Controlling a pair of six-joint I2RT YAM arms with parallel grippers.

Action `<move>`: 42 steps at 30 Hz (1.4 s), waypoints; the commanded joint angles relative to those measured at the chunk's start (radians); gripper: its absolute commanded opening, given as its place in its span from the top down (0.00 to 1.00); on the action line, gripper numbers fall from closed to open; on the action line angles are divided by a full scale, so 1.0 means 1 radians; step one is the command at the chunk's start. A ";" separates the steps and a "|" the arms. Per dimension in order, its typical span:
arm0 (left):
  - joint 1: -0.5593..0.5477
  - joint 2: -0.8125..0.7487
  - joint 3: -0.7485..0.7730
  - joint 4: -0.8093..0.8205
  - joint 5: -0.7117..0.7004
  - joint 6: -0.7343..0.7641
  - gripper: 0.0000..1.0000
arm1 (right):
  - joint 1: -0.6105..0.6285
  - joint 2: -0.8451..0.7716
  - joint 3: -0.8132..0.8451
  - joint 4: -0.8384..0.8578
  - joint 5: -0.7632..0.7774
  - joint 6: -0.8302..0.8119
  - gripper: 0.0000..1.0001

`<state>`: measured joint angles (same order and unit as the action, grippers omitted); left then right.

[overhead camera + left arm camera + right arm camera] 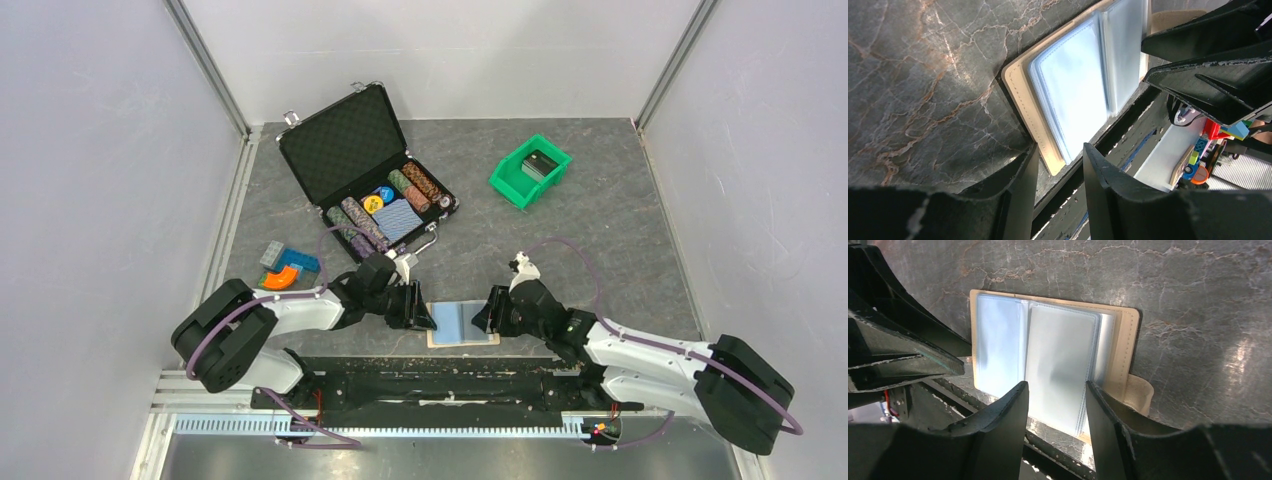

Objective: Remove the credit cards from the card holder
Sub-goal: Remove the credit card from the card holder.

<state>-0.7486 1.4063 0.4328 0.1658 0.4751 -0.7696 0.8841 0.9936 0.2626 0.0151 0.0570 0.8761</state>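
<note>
**Item: card holder (pixel 463 325), tan, lying spread open.** Location: near edge of the table (pixel 620 220), about midway along it, between the two grippers. Inner faces up; clear sleeves (pixel 1058 350) fanned across the middle; side tab (pixel 1140 392) at its right end.

**Contents: credit cards.** None seen outside the holder. Through the glare on the sleeves I cannot tell a card from an empty pocket.

**Left gripper (pixel 420 312).** Arm reaches low across the near edge, wrist tipped down at the holder's left end. Jaws apart, straddling the near-left corner with nothing pinched.

**Right gripper (pixel 482 318).** Mirrored pose at the holder's right end. Jaws apart over the loose sleeves, gripping nothing.

**Step in hand (judged):** opening stage of extraction: holder spread and bracketed, no card drawn yet.

**Next move calls for:** one gripper pinning the tan cover flat, the other nipping a card's exposed edge and sliding it out along its pocket. The sleeves are thin and slick, so a pinch may catch plastic instead of a card.

**Also present:** black chip case (pixel 350 140), open, toward the far-left corner; green bin (pixel 510 180), far side.
</note>
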 commanded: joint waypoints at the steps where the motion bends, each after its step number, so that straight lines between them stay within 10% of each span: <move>1: -0.009 0.010 -0.002 0.046 0.023 -0.027 0.55 | 0.009 -0.010 -0.042 0.114 -0.048 0.050 0.52; 42: -0.021 0.013 0.003 0.045 0.019 -0.036 0.58 | 0.009 -0.090 -0.030 0.166 -0.102 0.055 0.57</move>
<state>-0.7551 1.4132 0.4309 0.1593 0.4740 -0.7712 0.8837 0.9108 0.1982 0.1337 -0.0105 0.9287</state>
